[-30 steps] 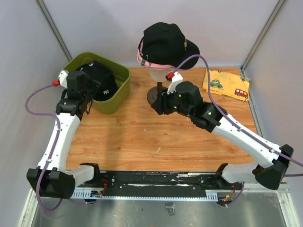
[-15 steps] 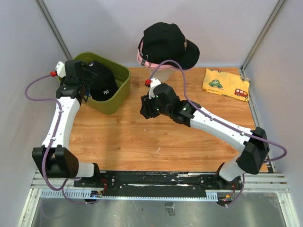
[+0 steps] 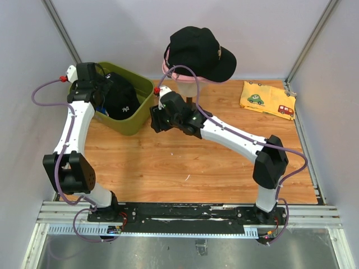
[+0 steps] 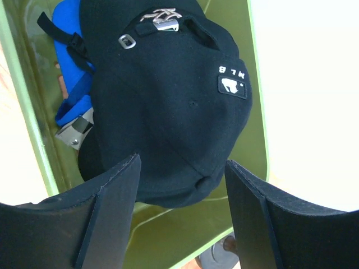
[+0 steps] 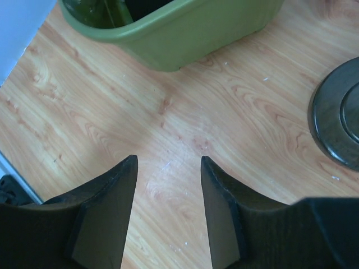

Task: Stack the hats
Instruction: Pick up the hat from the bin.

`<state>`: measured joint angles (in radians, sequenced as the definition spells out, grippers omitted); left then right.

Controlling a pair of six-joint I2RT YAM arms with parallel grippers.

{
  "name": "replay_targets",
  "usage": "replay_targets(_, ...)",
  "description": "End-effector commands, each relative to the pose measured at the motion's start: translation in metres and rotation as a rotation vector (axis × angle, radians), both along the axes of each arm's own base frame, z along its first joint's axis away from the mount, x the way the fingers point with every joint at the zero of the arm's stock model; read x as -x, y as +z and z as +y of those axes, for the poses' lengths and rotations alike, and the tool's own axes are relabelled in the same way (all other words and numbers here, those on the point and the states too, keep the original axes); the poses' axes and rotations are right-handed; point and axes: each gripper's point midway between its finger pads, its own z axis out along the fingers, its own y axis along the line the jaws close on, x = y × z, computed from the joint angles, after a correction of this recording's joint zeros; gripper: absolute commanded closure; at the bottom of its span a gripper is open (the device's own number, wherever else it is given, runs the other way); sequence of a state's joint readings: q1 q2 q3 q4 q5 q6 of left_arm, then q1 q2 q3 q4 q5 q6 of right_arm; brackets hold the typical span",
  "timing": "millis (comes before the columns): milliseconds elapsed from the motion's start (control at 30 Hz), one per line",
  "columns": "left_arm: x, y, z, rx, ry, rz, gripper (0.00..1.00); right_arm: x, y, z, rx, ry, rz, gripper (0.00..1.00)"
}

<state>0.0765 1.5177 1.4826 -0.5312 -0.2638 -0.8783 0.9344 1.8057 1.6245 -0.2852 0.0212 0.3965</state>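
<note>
Two claws spread wide, hats split between bin and mannequin.

The left gripper (image 4: 182, 162) hangs over the green bin (image 3: 132, 124), jaws apart and pinching nothing. Right below it a black cap (image 4: 168, 101) lies on a blue cap (image 4: 70, 33). The right gripper (image 5: 168, 162) hovers over the bare wooden table (image 3: 168, 162) just beside the bin, spread and empty. Behind it, a second black cap (image 3: 196, 50) sits atop a pink cap (image 3: 171, 72) on the mannequin head (image 3: 189, 87).

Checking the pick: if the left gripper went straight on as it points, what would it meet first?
The left gripper would likely meet the black cap in the green bin first; its crown lies between the open jaws, though depth is unclear.
</note>
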Motion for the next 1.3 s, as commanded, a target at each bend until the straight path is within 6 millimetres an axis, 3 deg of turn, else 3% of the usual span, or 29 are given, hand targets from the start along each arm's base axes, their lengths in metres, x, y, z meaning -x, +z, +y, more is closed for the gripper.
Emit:
replay_targets(0,-0.011,0.003,0.003,-0.019,-0.011,-0.003,0.33,-0.014,0.006,0.013,-0.012,-0.042,-0.003,0.49)
replay_targets(300,-0.009,-0.014,0.007,-0.034,0.002,0.019,0.33,-0.024,0.007,0.042,-0.04,-0.001,-0.012,0.48)
replay_targets(367,-0.009,-0.014,0.007,-0.034,0.002,0.005,0.33,-0.028,-0.003,0.048,-0.022,0.002,-0.01,0.48)
replay_targets(700,-0.009,-0.014,0.002,-0.02,-0.02,-0.062,0.33,-0.039,-0.009,0.058,0.003,0.003,-0.041,0.46)
replay_targets(867,-0.01,-0.012,0.001,-0.02,-0.023,-0.094,0.36,-0.034,-0.009,0.06,0.005,0.01,-0.056,0.46)
replay_targets(1100,-0.013,-0.014,-0.001,-0.01,-0.031,-0.113,0.53,-0.013,-0.011,0.071,0.059,0.06,-0.121,0.45)
replay_targets(1267,-0.016,-0.015,-0.005,0.001,-0.049,-0.122,0.42,-0.002,-0.014,0.078,0.092,0.084,-0.154,0.45)
